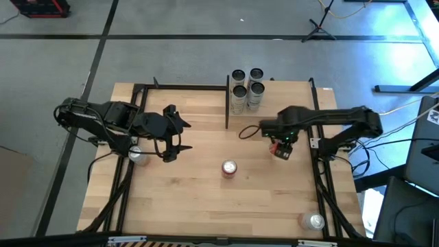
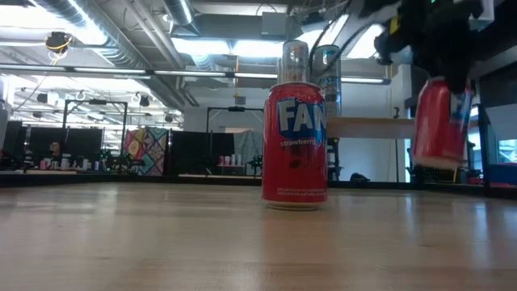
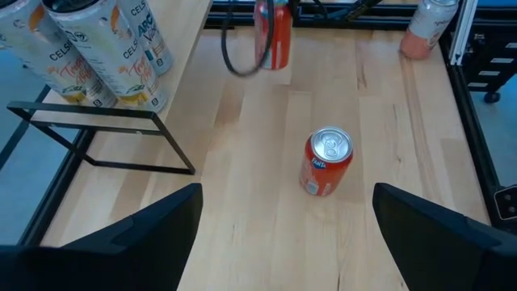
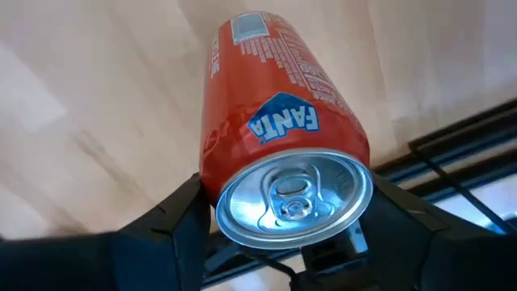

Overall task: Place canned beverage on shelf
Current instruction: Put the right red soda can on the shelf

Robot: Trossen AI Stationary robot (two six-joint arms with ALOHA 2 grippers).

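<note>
My right gripper (image 1: 281, 149) hangs over the table's right half, in front of the shelf (image 1: 285, 95), shut on a red Fanta can (image 4: 279, 129). The low view shows this can (image 2: 440, 121) lifted above the tabletop. A second red Fanta can (image 1: 229, 168) stands upright on its base at the table's middle. My left gripper (image 1: 171, 147) waits open above the table's left half, tipped toward that standing can (image 3: 327, 162), touching nothing. The shelf is a light wood panel on thin black posts (image 3: 121, 133). My right gripper pinches the can's upper wall just below the top rim (image 4: 212, 182), one finger (image 4: 166, 222) on each side. The fingers come from above, pointing down. The can hangs below them, top up and slightly tilted, clear of the table.
Several tall cans (image 1: 247, 89) stand on the shelf's left end. A pale pink can (image 1: 137, 154) stands by the left arm, another can (image 1: 313, 221) near the front right corner. Black frame rails (image 1: 322, 185) run along the table's sides. Bare wood lies around the middle can.
</note>
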